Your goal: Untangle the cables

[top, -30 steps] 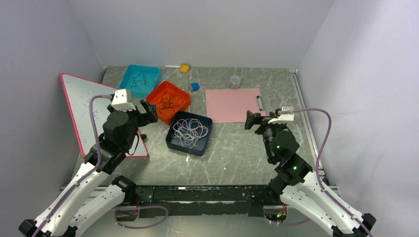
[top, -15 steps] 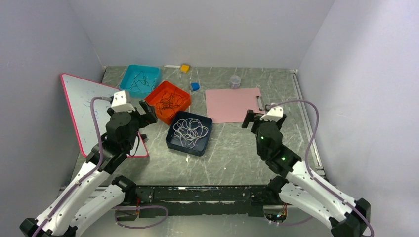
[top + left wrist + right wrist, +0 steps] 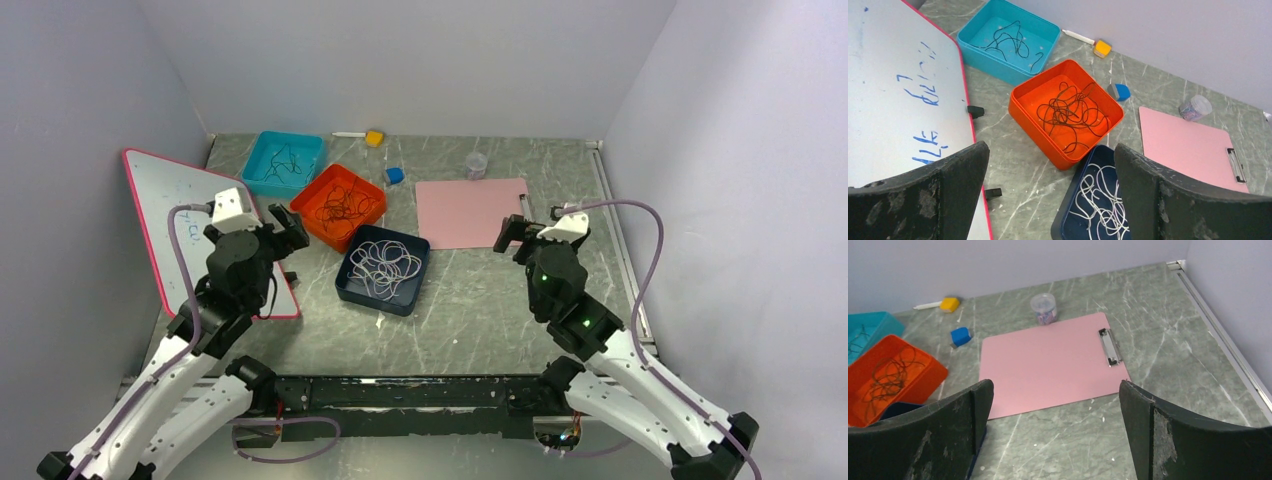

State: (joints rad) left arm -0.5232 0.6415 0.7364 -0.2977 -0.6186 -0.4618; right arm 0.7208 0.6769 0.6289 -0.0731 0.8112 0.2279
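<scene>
The left jaws stand wide open and hold nothing. In the left wrist view the two dark fingers (image 3: 923,200) frame the lower corners, and all three trays show between them. The right jaws are also wide open and empty, above the bare surface (image 3: 480,290) at the near edge of the pink clipboard (image 3: 470,212). Neither pair of jaws touches any object.

Compared with half a second before, the left arm (image 3: 235,265) has drawn back a little toward the left of the top view, so its jaws are now farther from the orange tray (image 3: 372,212). The right arm (image 3: 560,285) has shifted a little right and up in the frame, closer to the clip of the clipboard. The trays and the small objects have not moved.

The only writing is some blue handwriting on the pink-framed whiteboard (image 3: 175,215) at the left. I cannot read it, and I see no brand or label.

The cables are all in the trays. A tangle of dark cables (image 3: 1073,112) lies in the orange tray at the centre left. A few thin dark strands (image 3: 1008,42) lie in the teal tray (image 3: 262,152) behind it, at the upper left. Loose loops of white cables (image 3: 385,262) fill the dark blue tray (image 3: 345,285), which touches the near corner of the orange one.

At the back of the surface there are a small clear jar (image 3: 476,164), a blue block (image 3: 395,175), a yellow block (image 3: 374,138) and a white marker (image 3: 348,134).
</scene>
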